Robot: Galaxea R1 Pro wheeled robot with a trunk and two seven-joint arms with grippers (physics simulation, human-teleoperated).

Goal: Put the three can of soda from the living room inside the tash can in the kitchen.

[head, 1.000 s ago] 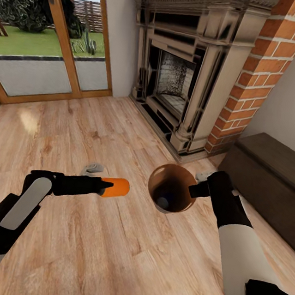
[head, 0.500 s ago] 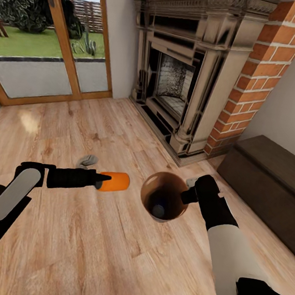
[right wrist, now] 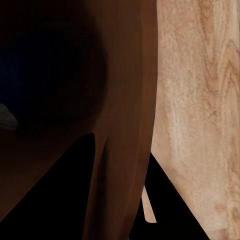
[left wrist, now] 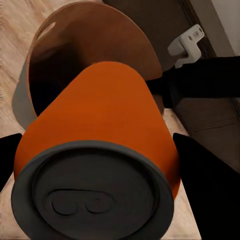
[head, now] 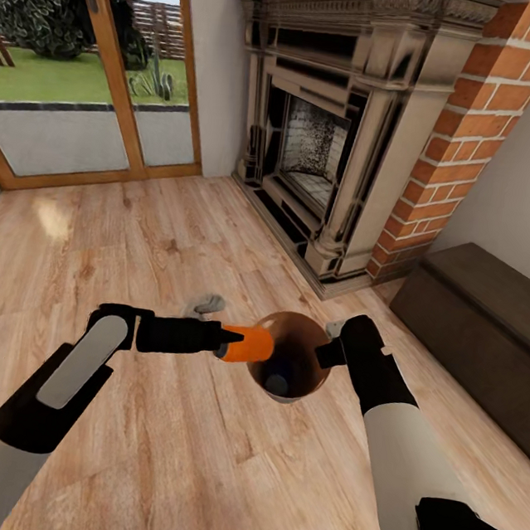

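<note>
Left gripper (head: 225,348): is gripping orange can of soda (head: 250,345) at tash can (head: 286,389) rim, lower centre.
Right gripper (head: 322,354): is clamping the rim.
Inside: one can lying (dark).

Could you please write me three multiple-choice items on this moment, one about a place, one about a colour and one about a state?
1. Where is the far end of the orange can?
A. over the rim of the trash can
B. on the fireplace mantel
C. flat on the floor

2. What colour is the inside of the trash can?
A. white
B. copper-brown
C. green

3. What is the left gripper doing?
A. hanging open with nothing in it
B. shut on the orange can
C. gripping the trash can's rim

Answers:
1 A: in the head view the can's end overlaps the bin's opening, which the right gripper holds at the rim.
2 B: the head and left wrist views show a glossy copper-brown interior.
3 B: the left wrist view shows the can clamped between both dark fingers.
</note>
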